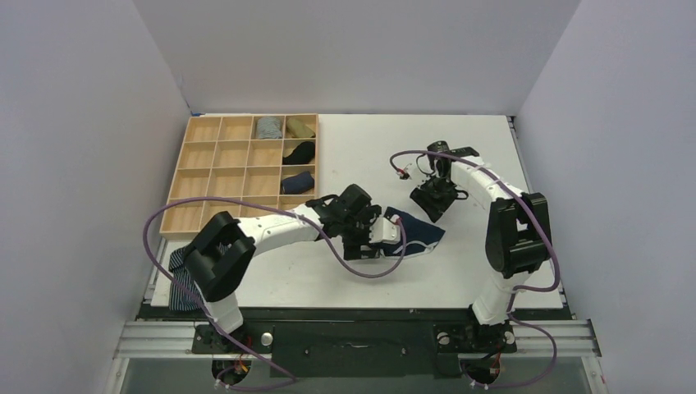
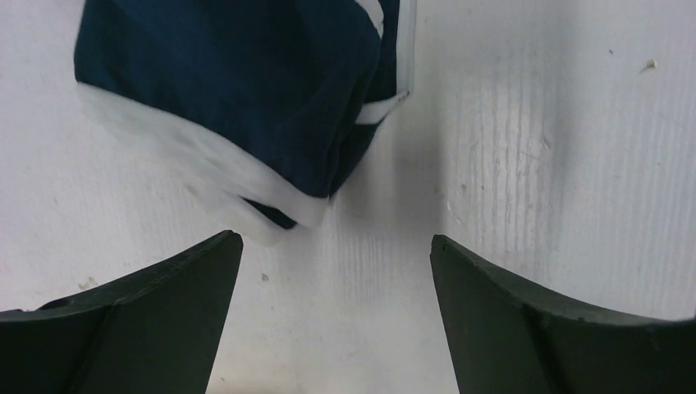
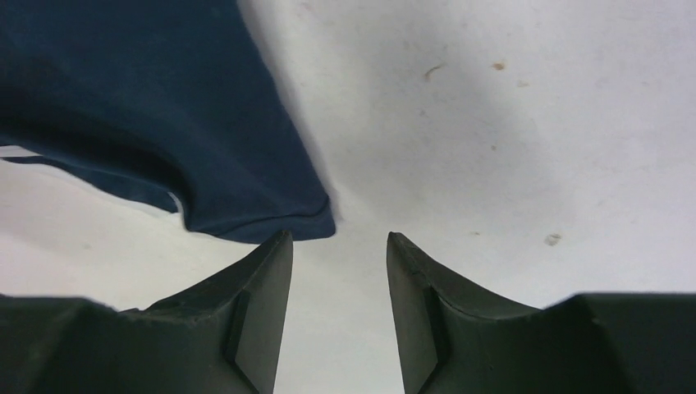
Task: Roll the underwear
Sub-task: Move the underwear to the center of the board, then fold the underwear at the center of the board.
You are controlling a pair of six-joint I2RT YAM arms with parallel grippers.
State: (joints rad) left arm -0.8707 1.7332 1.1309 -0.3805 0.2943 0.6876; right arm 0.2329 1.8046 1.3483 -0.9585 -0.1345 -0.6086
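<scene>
Underwear (image 1: 418, 231) lies loosely folded mid-table, between the two arms. Left gripper (image 2: 336, 242) hovers at its white-banded left end, fingers spread and empty. Right gripper (image 3: 338, 240) hangs by the far navy corner, also parted, holding nothing. Smooth the cloth flat first, then pinch the waistband and roll evenly. Count: one underwear, two grippers, one tray (image 1: 185, 217) with four rolls (image 1: 299, 152), one striped garment (image 1: 182, 283).

Top cam sits high at 6 o'clock, looking down over the whole table (image 1: 369, 148); both wrist cams face down, close-up, sharing the underwear (image 2: 246, 90).
</scene>
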